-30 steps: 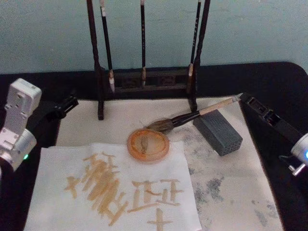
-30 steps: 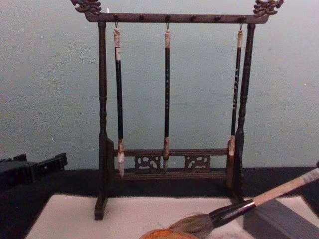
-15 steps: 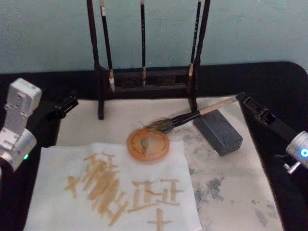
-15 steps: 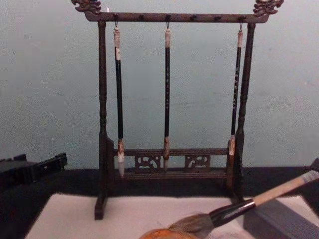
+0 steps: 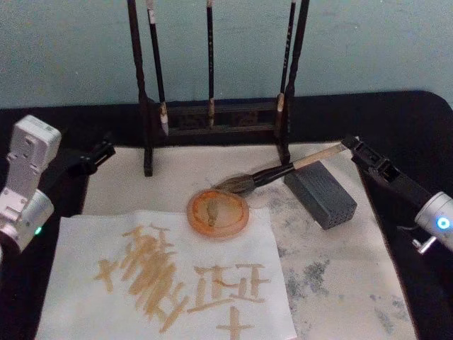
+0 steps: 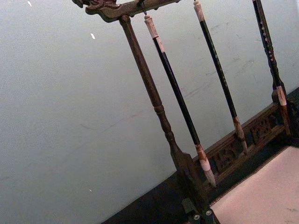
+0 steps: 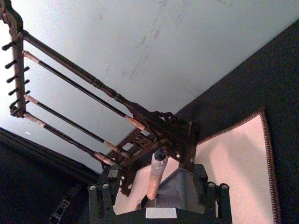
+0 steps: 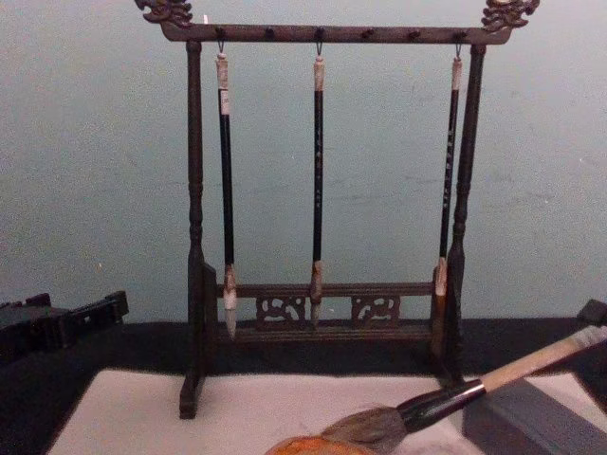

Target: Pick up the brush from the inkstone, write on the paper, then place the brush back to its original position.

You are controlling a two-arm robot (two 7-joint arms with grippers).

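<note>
- A black table (image 5: 414, 117) stands before a pale teal wall.
- The brush (image 5: 283, 170) lies aslant. Its bristles are at the orange inkstone (image 5: 218, 214) and its handle rests on a grey block (image 5: 320, 193), the butt pointing to the robot's right.
- The right gripper (image 5: 352, 146) straddles that butt at a wide angle to the shaft, jaws spread and clear of it.
- The paper (image 5: 85, 241) bears tan strokes.
- The left gripper (image 5: 95, 156) is parked well apart; it is open.
</note>
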